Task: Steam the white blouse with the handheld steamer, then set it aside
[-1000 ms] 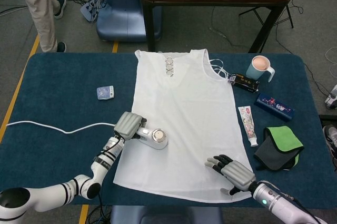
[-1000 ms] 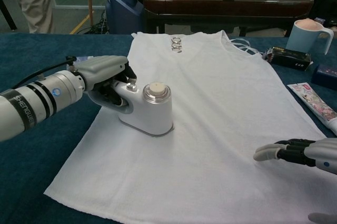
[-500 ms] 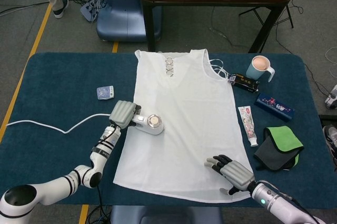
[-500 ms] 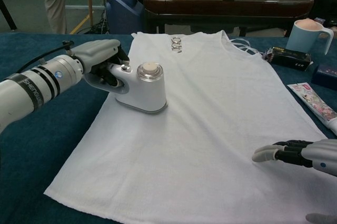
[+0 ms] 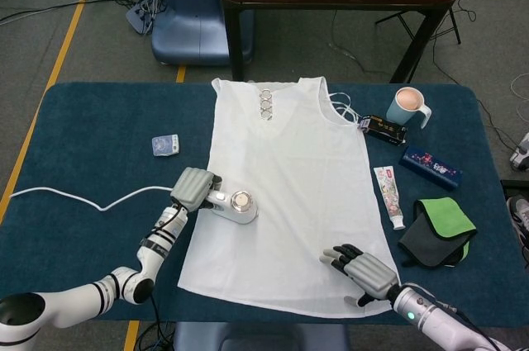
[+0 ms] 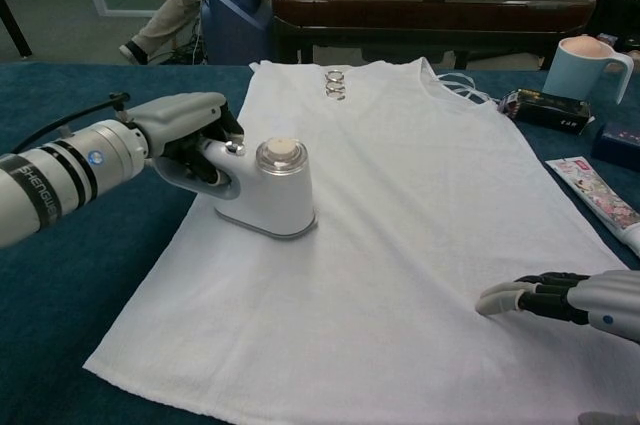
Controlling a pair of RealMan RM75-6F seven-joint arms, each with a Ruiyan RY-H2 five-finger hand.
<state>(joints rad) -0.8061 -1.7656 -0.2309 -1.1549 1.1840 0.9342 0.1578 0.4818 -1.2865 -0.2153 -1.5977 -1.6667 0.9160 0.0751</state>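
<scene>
On left forearm (image 6: 45, 180): partial lettering, unreadable.

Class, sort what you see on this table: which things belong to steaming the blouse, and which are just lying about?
Belong to the job:
white blouse
handheld steamer, held by the left hand
right hand, resting on the blouse's hem

Lying about:
mug
toothpaste tube
green and dark cloth
blue box
small blue packet

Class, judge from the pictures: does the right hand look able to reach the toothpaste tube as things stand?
Probably yes. The right hand rests on the blouse holding nothing, and the toothpaste tube lies just beyond the hem on that side, with only bare cloth between.
</scene>
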